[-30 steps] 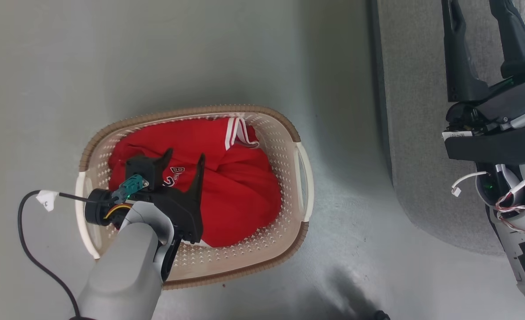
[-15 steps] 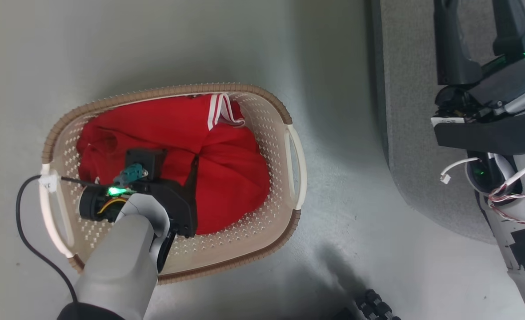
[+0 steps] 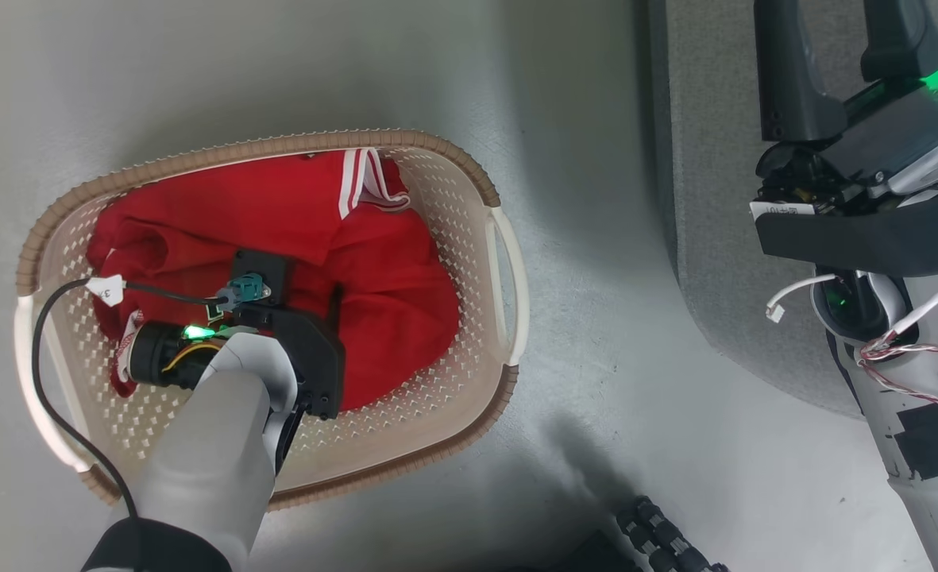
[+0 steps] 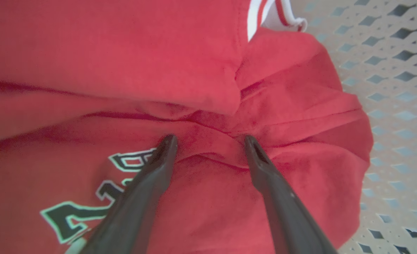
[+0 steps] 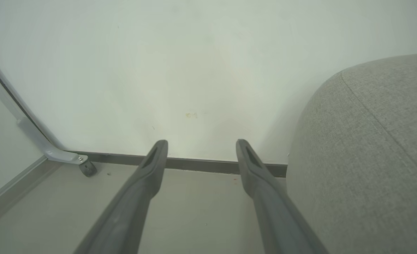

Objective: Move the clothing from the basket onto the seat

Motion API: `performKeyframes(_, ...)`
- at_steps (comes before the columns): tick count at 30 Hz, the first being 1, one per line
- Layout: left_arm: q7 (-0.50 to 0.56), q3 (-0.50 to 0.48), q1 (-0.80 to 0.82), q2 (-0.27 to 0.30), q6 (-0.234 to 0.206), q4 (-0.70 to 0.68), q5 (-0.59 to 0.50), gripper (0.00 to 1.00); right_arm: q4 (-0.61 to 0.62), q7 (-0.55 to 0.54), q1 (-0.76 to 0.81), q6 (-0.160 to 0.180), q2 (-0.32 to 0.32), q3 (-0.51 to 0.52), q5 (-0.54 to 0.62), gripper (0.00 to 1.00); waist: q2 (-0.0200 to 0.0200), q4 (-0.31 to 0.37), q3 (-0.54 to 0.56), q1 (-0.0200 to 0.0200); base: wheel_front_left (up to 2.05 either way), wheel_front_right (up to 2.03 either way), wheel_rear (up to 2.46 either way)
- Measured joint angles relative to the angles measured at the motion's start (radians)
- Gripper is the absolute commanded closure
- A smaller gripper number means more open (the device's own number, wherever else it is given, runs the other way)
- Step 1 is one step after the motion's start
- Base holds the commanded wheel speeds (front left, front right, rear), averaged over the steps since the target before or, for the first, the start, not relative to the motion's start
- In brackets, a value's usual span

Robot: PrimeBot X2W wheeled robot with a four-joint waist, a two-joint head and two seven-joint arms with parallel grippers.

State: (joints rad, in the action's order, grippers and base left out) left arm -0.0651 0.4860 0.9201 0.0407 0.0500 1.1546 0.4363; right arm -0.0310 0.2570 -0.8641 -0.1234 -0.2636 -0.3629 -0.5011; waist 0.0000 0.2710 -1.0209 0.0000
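Both left pincer [image 4: 208, 141] jaws are open at the clothing's surface.

Grey floor [image 3: 278, 71], white wall [image 5: 194, 53], dark baseboard [image 5: 201, 164], wheeled metal frame leg [image 5: 53, 153].

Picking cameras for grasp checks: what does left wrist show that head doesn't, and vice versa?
Left wrist: open left gripper with its tips at a fold in the clothing, black-and-white lettering beside them. Head: the basket with its brown rim and handles, the grey sofa, the open right gripper near it. Both: red clothing in the perforated basket, white striped trim.
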Motion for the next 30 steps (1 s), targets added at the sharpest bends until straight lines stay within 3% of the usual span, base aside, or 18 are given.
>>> performKeyframes(7,0.053,0.021,0.007,0.000,-0.008,0.036,-0.002,0.01,0.023,0.000,-0.008,0.000,0.005,0.001,0.000,0.00,0.0000,0.016,-0.004,0.0000,0.00,0.00,0.00)
performKeyframes(8,0.062,0.026,0.009,0.000,-0.011,0.040,-0.002,0.19,0.023,0.000,-0.008,0.000,0.006,0.001,0.000,0.00,0.0000,0.017,-0.004,0.0000,0.00,0.00,0.00)
performKeyframes(9,0.068,0.028,0.013,0.000,-0.015,0.043,-0.002,1.00,0.023,0.000,-0.008,0.000,0.006,0.001,0.000,0.00,0.0000,0.019,-0.004,0.0000,0.00,0.00,0.00)
performKeyframes(30,0.035,0.065,0.012,0.002,0.022,-0.005,0.072,1.00,-0.015,0.000,-0.008,0.000,0.004,0.003,0.001,0.00,0.0000,-0.001,0.055,0.0000,0.00,0.00,0.00)
